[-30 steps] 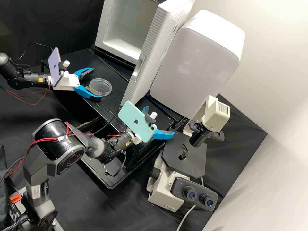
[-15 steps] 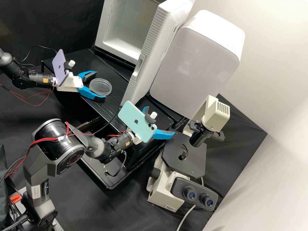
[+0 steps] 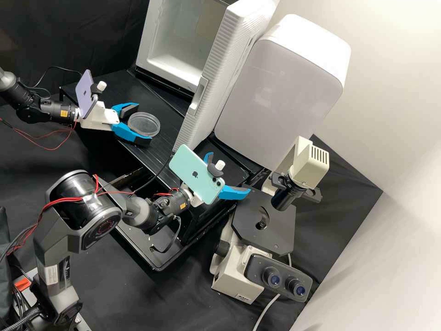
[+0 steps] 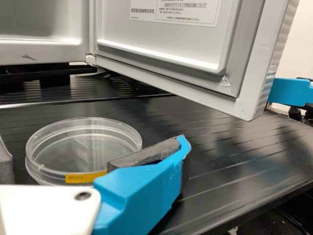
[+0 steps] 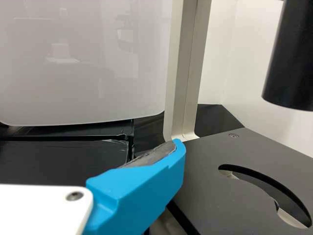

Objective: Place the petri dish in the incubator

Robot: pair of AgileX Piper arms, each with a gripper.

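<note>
- The left gripper is spread wide and holds nothing, with one blue finger on each side of the petri dish.
- The petri dish lies flat on the black bench, in front of the incubator and near its open door.
- For a good grasp, centre both pads on the rim and close gently so the thin plastic neither slips nor cracks. Then lift it level, clear of the door's edge.
</note>
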